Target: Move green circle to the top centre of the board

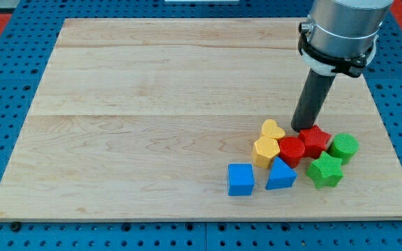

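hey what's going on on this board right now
A robot arm with a dark rod is pushing small blocks around a wooden board. My tip sits at the top edge of a cluster near the view's bottom right, just above the red star. The green circle, which should end up at the top centre, lies at the cluster's right end, to the right of the tip and not touched by it.
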Controlling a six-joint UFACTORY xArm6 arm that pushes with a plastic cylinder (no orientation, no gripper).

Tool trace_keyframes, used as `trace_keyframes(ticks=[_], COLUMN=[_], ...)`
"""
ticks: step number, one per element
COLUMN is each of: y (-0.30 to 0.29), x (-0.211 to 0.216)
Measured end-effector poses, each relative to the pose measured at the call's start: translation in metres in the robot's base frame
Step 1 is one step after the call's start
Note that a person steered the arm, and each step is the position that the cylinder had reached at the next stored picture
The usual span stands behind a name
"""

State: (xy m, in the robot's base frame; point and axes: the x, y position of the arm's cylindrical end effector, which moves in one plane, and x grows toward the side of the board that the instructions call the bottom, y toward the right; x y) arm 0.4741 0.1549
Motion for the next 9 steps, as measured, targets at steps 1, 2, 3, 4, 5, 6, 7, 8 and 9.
trace_keyframes(ticks=[1, 2, 3, 4, 5, 6, 7, 8, 9], y=[0.0, 0.008, 0.02, 0.02, 0.018, 0.018, 0.016, 0.016, 0.031], x=[0.0, -0.002, -0.009, -0.009, -0.018, -0.023, -0.023, -0.023, -0.031])
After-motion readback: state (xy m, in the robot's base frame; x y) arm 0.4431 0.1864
